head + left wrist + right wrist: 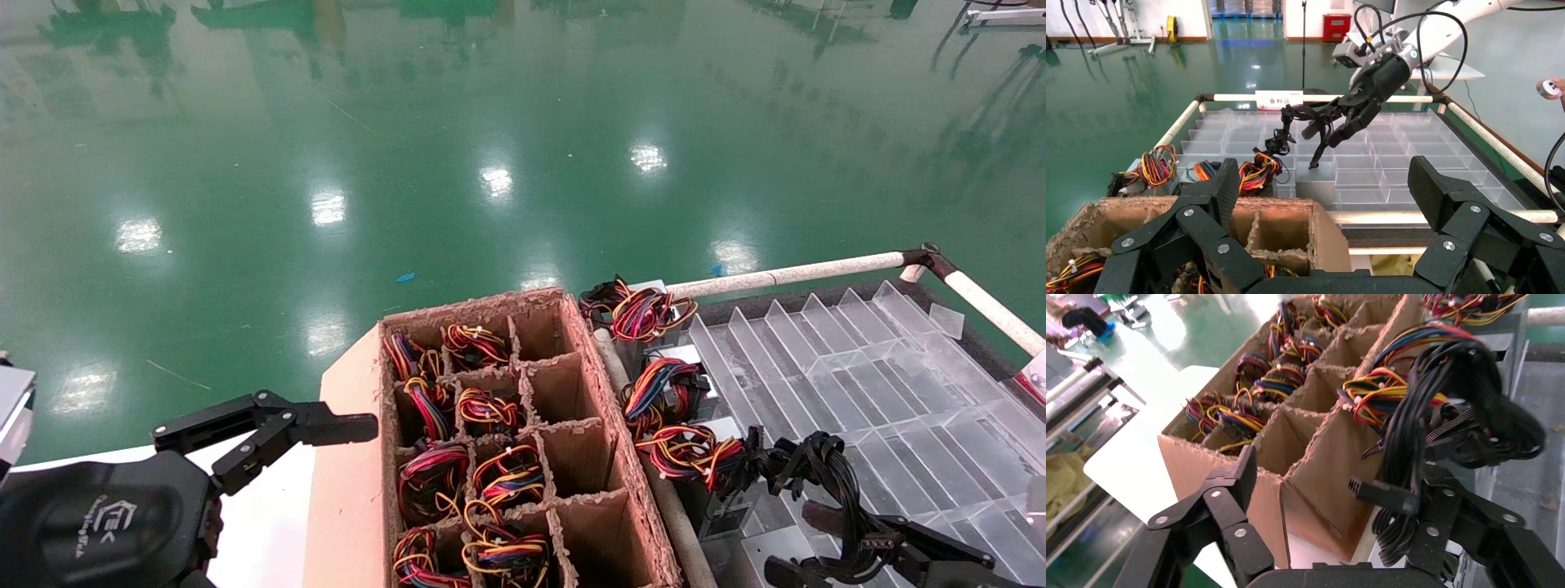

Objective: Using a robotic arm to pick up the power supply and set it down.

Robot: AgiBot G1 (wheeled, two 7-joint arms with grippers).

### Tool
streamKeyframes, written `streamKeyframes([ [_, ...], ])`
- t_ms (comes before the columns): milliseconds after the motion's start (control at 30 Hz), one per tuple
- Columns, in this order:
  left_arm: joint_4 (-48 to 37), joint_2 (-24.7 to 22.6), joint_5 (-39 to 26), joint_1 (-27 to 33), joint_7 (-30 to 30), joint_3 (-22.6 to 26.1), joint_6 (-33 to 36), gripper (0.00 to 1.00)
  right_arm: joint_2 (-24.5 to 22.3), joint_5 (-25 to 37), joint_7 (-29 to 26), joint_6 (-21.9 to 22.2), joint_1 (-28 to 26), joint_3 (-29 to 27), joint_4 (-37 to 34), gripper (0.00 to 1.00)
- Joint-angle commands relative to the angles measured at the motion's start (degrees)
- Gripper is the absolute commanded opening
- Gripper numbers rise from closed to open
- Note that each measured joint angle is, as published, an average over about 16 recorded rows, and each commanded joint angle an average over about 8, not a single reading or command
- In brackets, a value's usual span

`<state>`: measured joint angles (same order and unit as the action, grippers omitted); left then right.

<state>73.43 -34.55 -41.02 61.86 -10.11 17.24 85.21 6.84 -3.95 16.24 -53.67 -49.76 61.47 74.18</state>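
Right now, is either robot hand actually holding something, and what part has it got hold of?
The left gripper is open and holds nothing. The right gripper seems tangled in the power supply's black cables, above the silver box; whether it truly grips them cannot be told.

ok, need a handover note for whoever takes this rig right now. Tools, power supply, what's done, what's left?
Left tool: open, holding nothing, parked beside the cardboard box.
Right tool: open over the clear divider tray, with the black cables draped over one finger.
Power supply: silver box standing in the tray, just below the right tool, next to the units with coloured wires.
Done: the box is set down in the tray.
Left: finish letting go, back the right tool away, and check the cables come free of the finger.
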Motion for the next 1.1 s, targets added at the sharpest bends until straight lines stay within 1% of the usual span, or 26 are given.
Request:
streamKeyframes([
  [33,0.0,0.0,0.0,0.0,0.0,0.0,0.0,1.0,0.3,1.6,-1.2,0.6,-0.6,0.0,0.4,1.0],
  [167,0.0,0.0,0.0,0.0,0.0,0.0,0.0,1.0,-1.0,3.8,-2.8,2.4,-1.5,0.0,0.8,1.0],
  [333,0.0,0.0,0.0,0.0,0.0,0.0,0.0,1.0,-4.3,5.6,-4.7,3.8,-1.8,0.1,1.9,1.0],
  [533,0.0,0.0,0.0,0.0,0.0,0.0,0.0,1.0,-8.3,6.0,-5.8,4.0,-2.1,-0.2,2.3,1.0],
  [700,0.0,0.0,0.0,0.0,0.0,0.1,0.0,1.0,-10.6,5.1,-5.1,3.6,-3.3,-1.2,2.4,1.0],
  [967,0.0,0.0,0.1,0.0,0.0,0.1,0.0,1.0,-10.2,1.7,-1.3,2.9,-5.6,-2.9,2.4,1.0],
  [1100,0.0,0.0,0.1,0.0,0.1,0.1,0.0,1.0,-8.9,2.2,-1.0,1.7,-6.2,-4.3,2.4,1.0],
])
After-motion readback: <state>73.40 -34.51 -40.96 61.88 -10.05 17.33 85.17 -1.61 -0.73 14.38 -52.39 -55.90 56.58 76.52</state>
